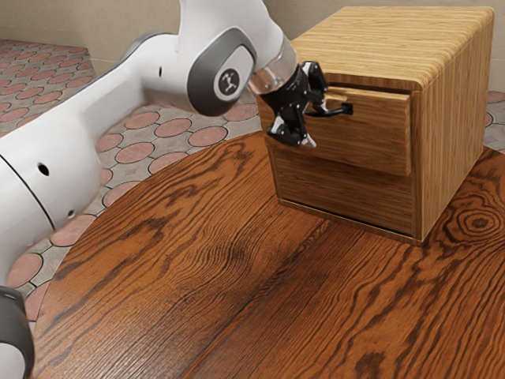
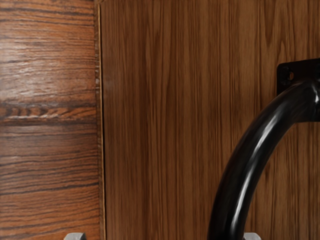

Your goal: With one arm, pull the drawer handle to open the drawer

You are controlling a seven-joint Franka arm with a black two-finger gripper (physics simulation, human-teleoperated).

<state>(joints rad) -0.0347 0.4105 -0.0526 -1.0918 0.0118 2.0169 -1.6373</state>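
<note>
Exterior view: drawer handle [image 1: 341, 110] long axis horizontal, claw [image 1: 316, 110] at it.

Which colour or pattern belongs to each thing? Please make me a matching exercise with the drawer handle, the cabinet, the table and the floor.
Things:
1. drawer handle
2. cabinet
3. table
4. floor

Colours or patterns:
a. dark reddish wood
b. tiles with reddish circles
c. glossy black
d. light wood

Right pairs: 1-c, 2-d, 3-a, 4-b.
</note>
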